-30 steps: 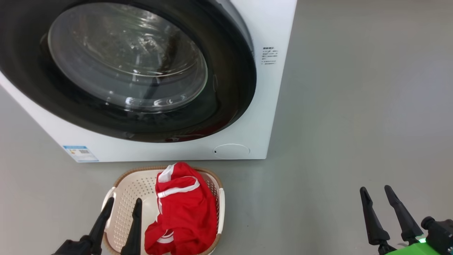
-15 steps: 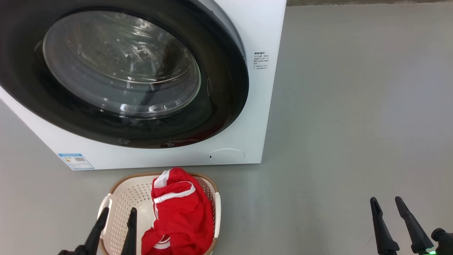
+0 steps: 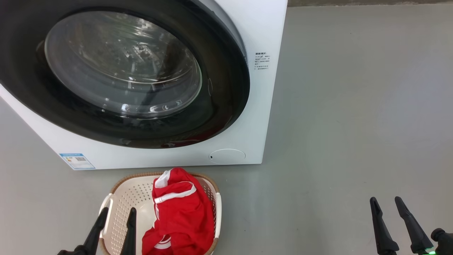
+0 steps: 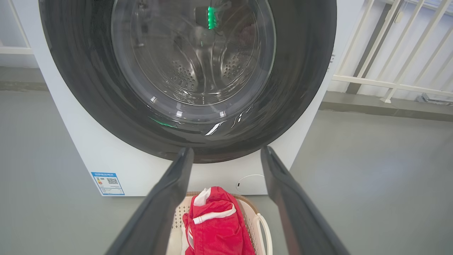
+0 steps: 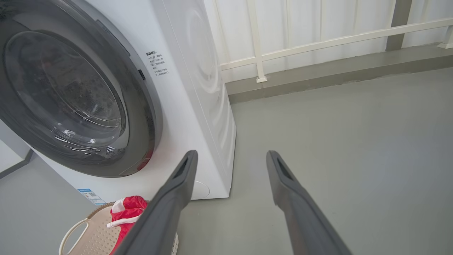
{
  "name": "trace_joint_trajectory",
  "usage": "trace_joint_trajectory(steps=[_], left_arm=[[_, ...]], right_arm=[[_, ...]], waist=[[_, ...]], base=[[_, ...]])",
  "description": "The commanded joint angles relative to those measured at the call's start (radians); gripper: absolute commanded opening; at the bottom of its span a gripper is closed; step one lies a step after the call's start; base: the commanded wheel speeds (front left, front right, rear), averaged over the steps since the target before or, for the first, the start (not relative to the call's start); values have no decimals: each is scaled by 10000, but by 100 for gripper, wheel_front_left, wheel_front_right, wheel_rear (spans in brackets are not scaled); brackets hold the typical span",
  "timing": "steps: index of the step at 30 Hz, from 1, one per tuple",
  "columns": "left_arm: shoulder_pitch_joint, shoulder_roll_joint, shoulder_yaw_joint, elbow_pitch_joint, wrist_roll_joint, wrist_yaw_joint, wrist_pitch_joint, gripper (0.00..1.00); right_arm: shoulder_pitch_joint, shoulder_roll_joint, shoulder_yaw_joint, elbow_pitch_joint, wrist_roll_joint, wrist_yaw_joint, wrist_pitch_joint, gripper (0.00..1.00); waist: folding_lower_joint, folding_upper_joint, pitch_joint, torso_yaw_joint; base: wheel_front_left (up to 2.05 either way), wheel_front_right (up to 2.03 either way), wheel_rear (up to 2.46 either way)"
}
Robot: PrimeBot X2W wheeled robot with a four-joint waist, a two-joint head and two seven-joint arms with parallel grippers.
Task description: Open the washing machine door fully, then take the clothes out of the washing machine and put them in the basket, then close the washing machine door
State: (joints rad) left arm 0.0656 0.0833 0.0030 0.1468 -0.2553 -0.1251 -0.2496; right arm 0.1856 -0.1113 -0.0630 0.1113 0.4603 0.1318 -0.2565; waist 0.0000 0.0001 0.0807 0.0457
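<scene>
At the left gripper (image 3: 118, 209), fingers spread apart and clasping nothing; poised over the near left part of the basket (image 3: 124, 193), itself down on the grey floor (image 3: 354, 106); just right of those fingers, inside the basket, the clothes (image 3: 184, 216), a red heap with white stripes, bunched against the right wall and rising above the far rim; straight beyond the left fingertips, past the basket, the washing machine (image 3: 269, 35), white, with the washing machine door (image 3: 226, 88) shut flush against its front, glossy black rim around a clear glass bowl; through the glass in the left wrist view, the perforated steel drum; low on the front, a small round flap (image 3: 227, 156) ahead and to the right, a blue sticker (image 3: 77, 161) ahead and to the left; at the right gripper (image 3: 385, 199), likewise parted and holding nothing, well off to the right of the basket above the floor, with the machine's right corner ahead on its left; beyond it, a white railing (image 5: 318, 39).
</scene>
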Motion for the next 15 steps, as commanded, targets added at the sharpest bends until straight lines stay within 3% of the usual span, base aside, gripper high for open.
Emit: trace_joint_trajectory(steps=[1,6,7,15], left_arm=[[-104,104,331,-294,-23,-56,-122,100],[-116,92,313,-309,-73,-56,-122,100],[3,-6,-18,-25,-38,0,0,0],[11,-298,-141,843,-178,14,59,0]], right_arm=[[-58,-172,167,-249,-173,-11,-53,100],[-68,-178,185,-252,-173,-11,-53,100],[-1,2,10,11,0,0,2,0],[-23,375,149,890,148,0,41,0]], waist=[[0,-1,-5,14],[0,-1,-2,58],[0,-1,-2,57],[0,-1,-3,56]], base=[[0,0,0],[0,0,0],[0,0,0],[0,0,0]])
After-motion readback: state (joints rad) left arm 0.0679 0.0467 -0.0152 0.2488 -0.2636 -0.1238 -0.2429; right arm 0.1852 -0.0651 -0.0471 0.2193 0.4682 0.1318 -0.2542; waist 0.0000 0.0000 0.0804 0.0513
